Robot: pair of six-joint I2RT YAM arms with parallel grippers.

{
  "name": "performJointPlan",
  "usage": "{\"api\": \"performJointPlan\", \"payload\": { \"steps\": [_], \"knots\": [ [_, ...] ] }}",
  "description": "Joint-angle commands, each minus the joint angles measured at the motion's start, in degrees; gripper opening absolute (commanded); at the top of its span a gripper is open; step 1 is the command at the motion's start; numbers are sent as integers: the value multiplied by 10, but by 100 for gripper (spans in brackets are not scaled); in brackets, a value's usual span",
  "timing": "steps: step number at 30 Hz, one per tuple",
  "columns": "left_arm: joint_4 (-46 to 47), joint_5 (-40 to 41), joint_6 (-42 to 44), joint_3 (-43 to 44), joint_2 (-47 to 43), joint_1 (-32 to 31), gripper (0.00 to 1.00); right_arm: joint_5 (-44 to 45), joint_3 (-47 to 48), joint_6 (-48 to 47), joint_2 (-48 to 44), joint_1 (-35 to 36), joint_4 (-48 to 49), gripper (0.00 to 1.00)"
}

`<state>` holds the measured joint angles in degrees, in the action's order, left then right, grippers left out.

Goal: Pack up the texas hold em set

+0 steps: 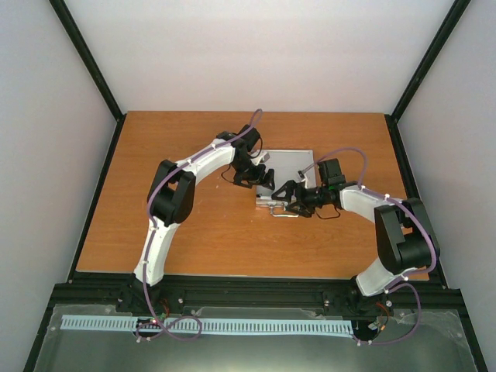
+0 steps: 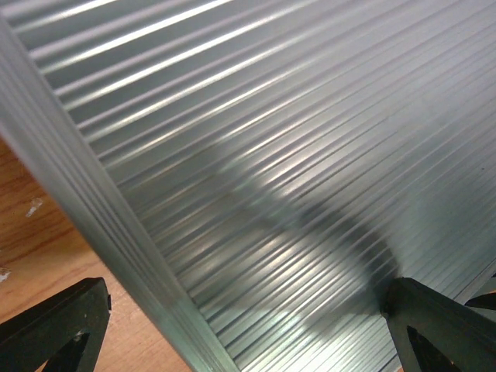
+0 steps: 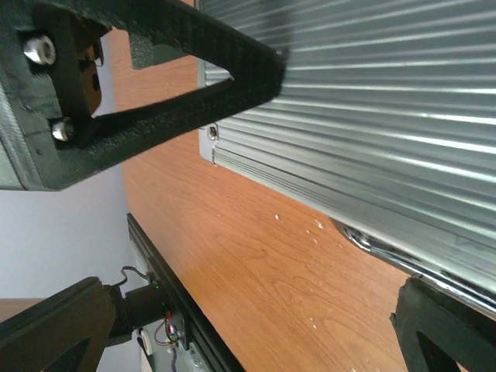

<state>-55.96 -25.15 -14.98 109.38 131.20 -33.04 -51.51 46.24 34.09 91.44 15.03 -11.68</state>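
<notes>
The silver aluminium case (image 1: 296, 164) is seen closed and lying flat at the middle of the table (image 1: 178, 232). Its lid is ribbed with fine parallel grooves, and a chrome handle (image 3: 372, 246) is set along its near edge. The left gripper (image 2: 244, 310) is spread wide across the case's left edge. The right gripper (image 3: 256, 310) is held wide by the handle, with nothing gripped.

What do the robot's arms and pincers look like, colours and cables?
The left arm and right arm have white curved shells with chunky black joints. A thin purple cable runs along each. The left pincer and right pincer are matte black, with triangular cut-out fingers.
</notes>
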Motion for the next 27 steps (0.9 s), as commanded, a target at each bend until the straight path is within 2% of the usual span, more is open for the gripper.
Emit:
{"api": "performJointPlan", "payload": {
  "steps": [1, 4, 7, 8, 10, 11, 12, 18, 27],
  "knots": [
    [-44, 68, 8, -15, 49, -9, 100, 16, 11, -38, -19, -5, -45, 99],
    [-43, 67, 10, -17, 50, -9, 100, 26, 12, -63, -19, -5, -68, 95],
    [-43, 67, 11, -17, 52, -9, 100, 20, 3, -69, -16, -5, -56, 74],
    [-44, 67, 11, -16, 52, -9, 100, 21, 0, -70, -16, -5, -53, 62],
    [-43, 67, 12, -16, 52, -9, 100, 32, -2, -76, -18, -5, -53, 24],
    [-43, 67, 13, -17, 52, -9, 100, 43, -2, -82, -22, -4, -58, 8],
    [-43, 67, 13, -17, 52, -9, 100, 57, -2, -91, -26, -2, -66, 3],
    [-40, 69, 17, -24, 53, -8, 100, 162, -10, -124, -56, 17, -87, 3],
    [-40, 72, 22, -29, 56, -9, 100, 271, -22, -82, -37, 83, -46, 3]
  ]
}}
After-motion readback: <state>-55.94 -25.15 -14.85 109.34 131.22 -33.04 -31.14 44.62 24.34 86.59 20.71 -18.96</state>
